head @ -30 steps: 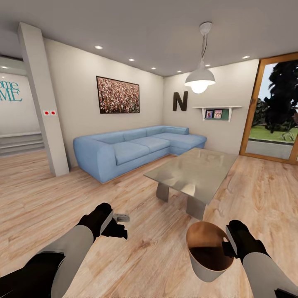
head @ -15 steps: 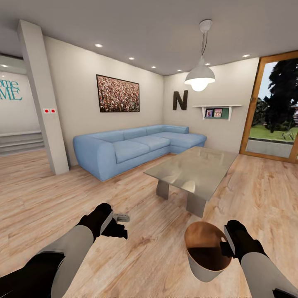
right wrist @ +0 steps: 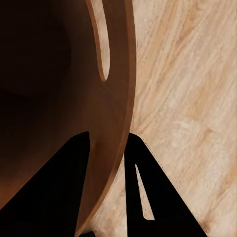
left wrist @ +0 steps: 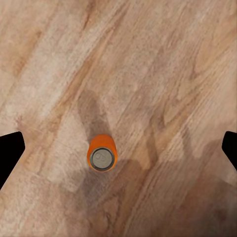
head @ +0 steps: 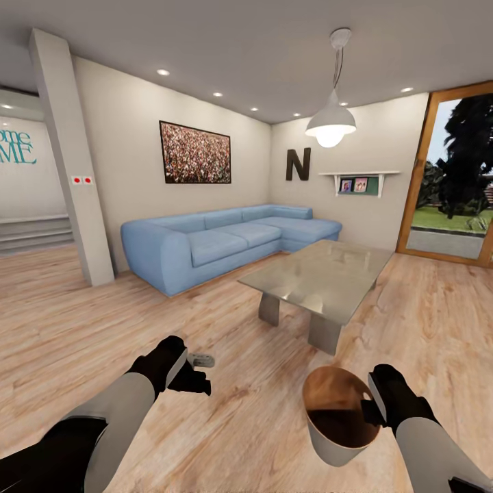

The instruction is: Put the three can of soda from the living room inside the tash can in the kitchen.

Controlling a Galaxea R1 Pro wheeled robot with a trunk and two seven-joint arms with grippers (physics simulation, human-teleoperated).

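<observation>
Head view: right gripper [head: 373,411] is gripping the pale, copper-lined tapered bin [head: 339,448] by its rim.
Left gripper [left wrist: 118,148] is hanging wide open above the upright orange soda can [left wrist: 101,152] on the wood floor [left wrist: 163,59].

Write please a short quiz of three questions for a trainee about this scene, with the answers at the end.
1. True or false: the right gripper pinches the rim of the trash can.
2. On what does the orange can stand: (a) glass table, (b) wood floor, (c) sofa?
3. Fill in: the left gripper is ____ above the can.

Key: 1 true; 2 b; 3 open.
</observation>
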